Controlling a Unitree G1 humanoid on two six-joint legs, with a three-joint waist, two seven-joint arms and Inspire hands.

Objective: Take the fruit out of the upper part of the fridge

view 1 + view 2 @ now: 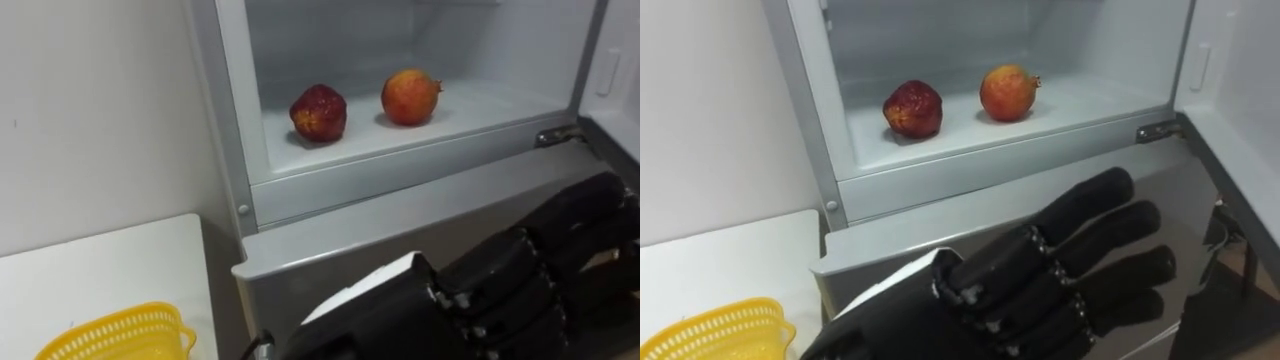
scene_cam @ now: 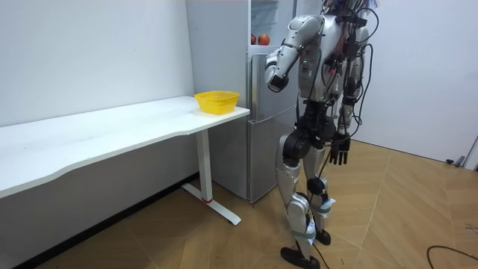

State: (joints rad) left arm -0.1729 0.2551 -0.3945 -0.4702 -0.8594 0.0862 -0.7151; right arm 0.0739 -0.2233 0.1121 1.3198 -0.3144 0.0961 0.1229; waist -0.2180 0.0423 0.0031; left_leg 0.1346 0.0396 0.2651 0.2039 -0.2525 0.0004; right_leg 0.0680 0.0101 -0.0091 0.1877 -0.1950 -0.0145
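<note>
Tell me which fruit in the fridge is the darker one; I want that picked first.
The left fruit, a deep dark red; the right fruit is brighter, orange-red.

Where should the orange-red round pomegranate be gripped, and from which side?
Best taken round the smooth belly of the orange-red round pomegranate, coming in from the front: its pointed crown sticks out rightward, so fingers there would likely slip.

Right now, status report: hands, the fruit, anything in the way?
Left hand open, raised before open fridge; right hand open at hip. Two pomegranates on upper shelf, untouched. Nothing blocking.
</note>
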